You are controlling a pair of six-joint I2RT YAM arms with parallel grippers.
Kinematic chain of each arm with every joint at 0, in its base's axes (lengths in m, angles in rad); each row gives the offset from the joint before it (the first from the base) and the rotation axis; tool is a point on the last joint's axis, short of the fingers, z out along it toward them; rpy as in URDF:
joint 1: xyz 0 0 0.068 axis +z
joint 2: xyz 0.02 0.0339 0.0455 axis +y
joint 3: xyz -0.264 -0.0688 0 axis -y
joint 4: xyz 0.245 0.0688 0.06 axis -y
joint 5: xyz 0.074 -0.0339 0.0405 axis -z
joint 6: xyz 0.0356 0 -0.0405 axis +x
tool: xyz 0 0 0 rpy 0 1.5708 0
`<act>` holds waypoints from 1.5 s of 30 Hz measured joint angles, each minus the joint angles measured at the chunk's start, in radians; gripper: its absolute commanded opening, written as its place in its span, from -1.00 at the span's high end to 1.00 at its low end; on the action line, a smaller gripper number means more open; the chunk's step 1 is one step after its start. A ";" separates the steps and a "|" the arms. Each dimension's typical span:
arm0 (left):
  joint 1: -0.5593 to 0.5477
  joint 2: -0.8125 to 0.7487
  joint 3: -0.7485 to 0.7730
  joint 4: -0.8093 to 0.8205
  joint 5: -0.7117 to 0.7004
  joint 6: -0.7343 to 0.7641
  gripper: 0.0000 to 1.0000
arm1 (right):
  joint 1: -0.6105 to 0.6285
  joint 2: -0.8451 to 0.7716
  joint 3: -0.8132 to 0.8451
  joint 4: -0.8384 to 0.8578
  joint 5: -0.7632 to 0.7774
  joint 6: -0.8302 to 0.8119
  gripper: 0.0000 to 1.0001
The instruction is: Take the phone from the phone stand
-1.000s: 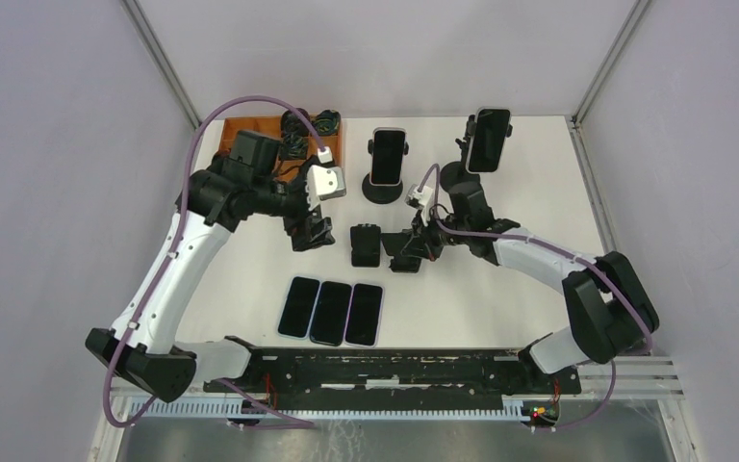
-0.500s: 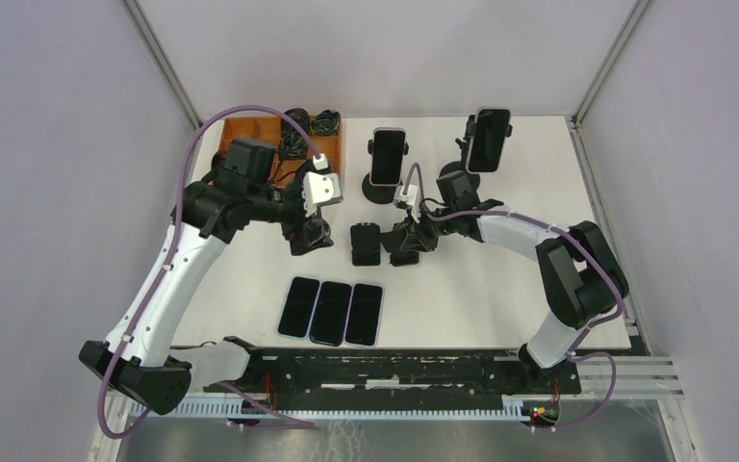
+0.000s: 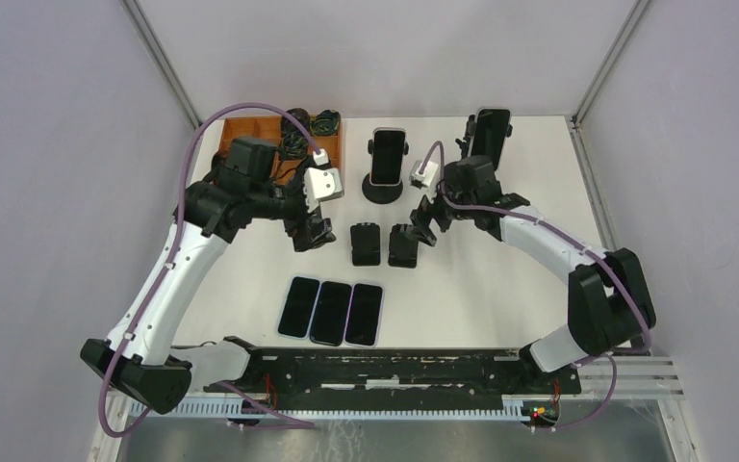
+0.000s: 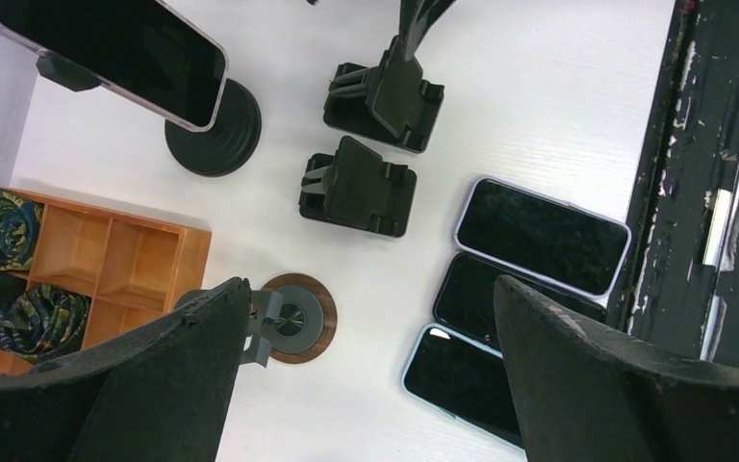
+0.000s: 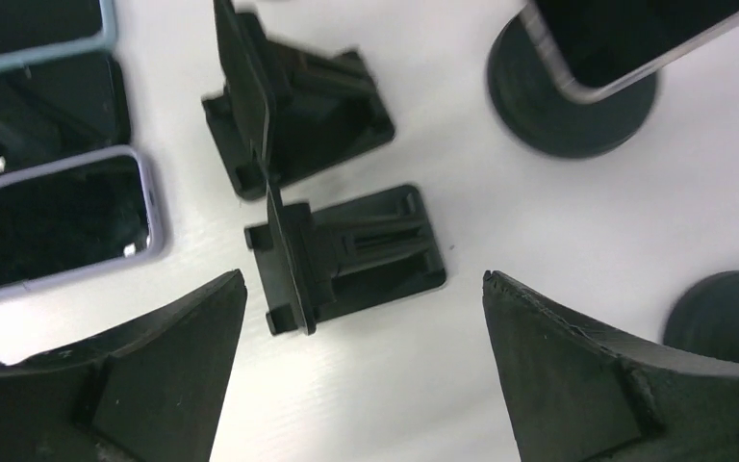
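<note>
Phone [image 3: 388, 154] upright on its round-based stand [image 3: 382, 192], far centre; a second phone [image 3: 490, 138] sits on another mount to its right. Right gripper [image 3: 426, 223], fingers spread wide and empty, hangs over a bare folding stand [image 3: 403, 245] — left gripper [image 3: 314, 234] equally wide, holding nothing. You should square up on the phone's long edges and lift along the cradle — don't drag the base.

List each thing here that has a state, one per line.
Left end effector: open, holding nothing.
Right end effector: open, holding nothing.
Centre phone: upright in the round-base stand.
Far-right phone: upright on the second stand.
Three phones: lying flat, side by side, screens dark.
Two folding stands: empty, side by side.
</note>
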 measured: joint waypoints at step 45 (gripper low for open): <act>0.000 -0.035 -0.046 0.026 0.045 -0.158 -1.00 | -0.083 0.482 0.686 0.304 -0.152 0.594 0.65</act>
